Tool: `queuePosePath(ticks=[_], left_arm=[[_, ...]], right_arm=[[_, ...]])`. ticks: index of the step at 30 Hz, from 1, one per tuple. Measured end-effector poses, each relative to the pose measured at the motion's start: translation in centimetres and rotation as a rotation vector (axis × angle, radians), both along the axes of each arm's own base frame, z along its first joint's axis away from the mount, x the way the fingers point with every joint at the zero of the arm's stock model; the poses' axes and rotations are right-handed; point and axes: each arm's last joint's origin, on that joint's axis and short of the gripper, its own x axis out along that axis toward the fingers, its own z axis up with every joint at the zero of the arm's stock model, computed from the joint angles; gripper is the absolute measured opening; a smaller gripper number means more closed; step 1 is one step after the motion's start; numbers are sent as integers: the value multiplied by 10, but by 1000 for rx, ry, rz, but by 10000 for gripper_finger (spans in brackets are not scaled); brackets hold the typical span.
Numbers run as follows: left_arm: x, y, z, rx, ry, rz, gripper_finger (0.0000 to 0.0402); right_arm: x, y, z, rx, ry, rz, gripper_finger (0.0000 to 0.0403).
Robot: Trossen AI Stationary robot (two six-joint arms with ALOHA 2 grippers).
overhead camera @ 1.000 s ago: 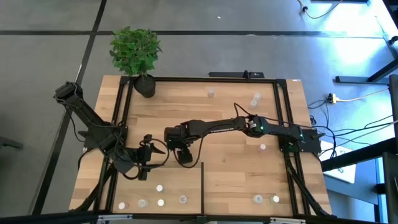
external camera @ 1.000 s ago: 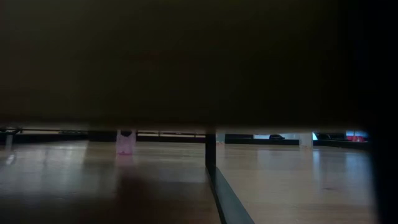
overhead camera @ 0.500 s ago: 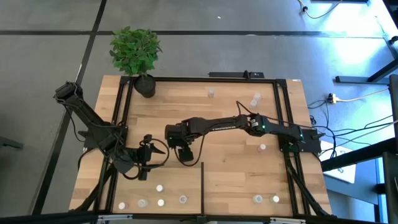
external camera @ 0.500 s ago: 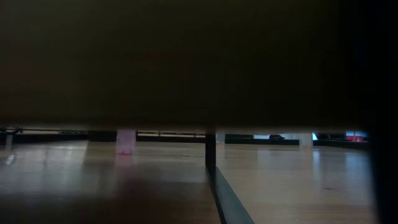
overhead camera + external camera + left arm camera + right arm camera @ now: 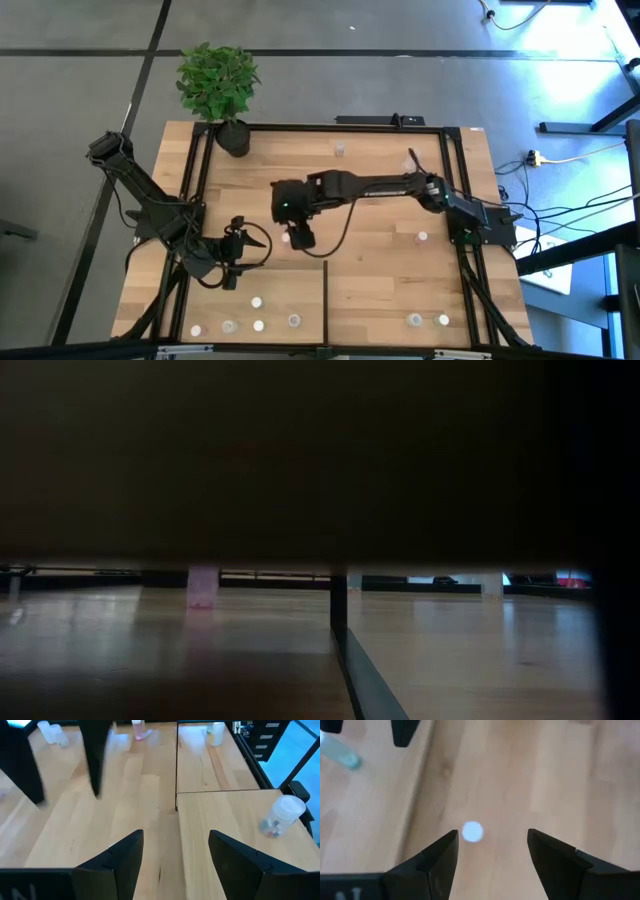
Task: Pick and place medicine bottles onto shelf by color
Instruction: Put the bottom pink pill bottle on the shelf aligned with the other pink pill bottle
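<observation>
We look straight down on a wooden tabletop [image 5: 470, 170] that carries the shelf [image 5: 370, 270], a flat light-wood panel edged by thin black rails, with a short black divider bar [image 5: 326, 300] rising from its near edge. A potted plant [image 5: 219, 85] stands at the far left corner.

The right arm reaches from the right side across to the middle of the shelf. The right gripper [image 5: 298, 236] hangs there with its fingers [image 5: 437, 857] spread wide and nothing between them. Its wrist view shows a white bottle top [image 5: 472, 831] standing on the wood just below and between the fingers, slightly toward one side; in the high view a small pale spot beside the gripper is probably this bottle, though it is too small to be sure.

The left arm waits at the left side of the shelf. The left gripper [image 5: 238, 250] is also spread and empty, pointing toward the divider.

The medicine bottles are scattered. Five [image 5: 257, 302] sit in the near left section, two [image 5: 415, 320] in the near right section, one [image 5: 421, 237] lies toward the right, and two more [image 5: 340, 150] stand near the far rail.

We judge the step in hand to be the setting down of the middle bottle. The next move seems to call for backing the right gripper away, leaving the bottle standing.
</observation>
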Motion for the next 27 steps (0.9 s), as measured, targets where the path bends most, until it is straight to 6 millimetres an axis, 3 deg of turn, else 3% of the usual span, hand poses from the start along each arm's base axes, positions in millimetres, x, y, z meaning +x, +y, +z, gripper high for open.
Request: queuePosePath(ticks=[6,13,27], left_arm=[[0,0,0,3,5,1,218],[0,2,-2,-22,13,29,218],[19,11,-21,-17,87,170,218]], right_arm=[[-22,8,38,-148,-58,-47,239],[-51,25,75,-171,-90,-28,239],[-77,47,91,-199,-55,12,239]])
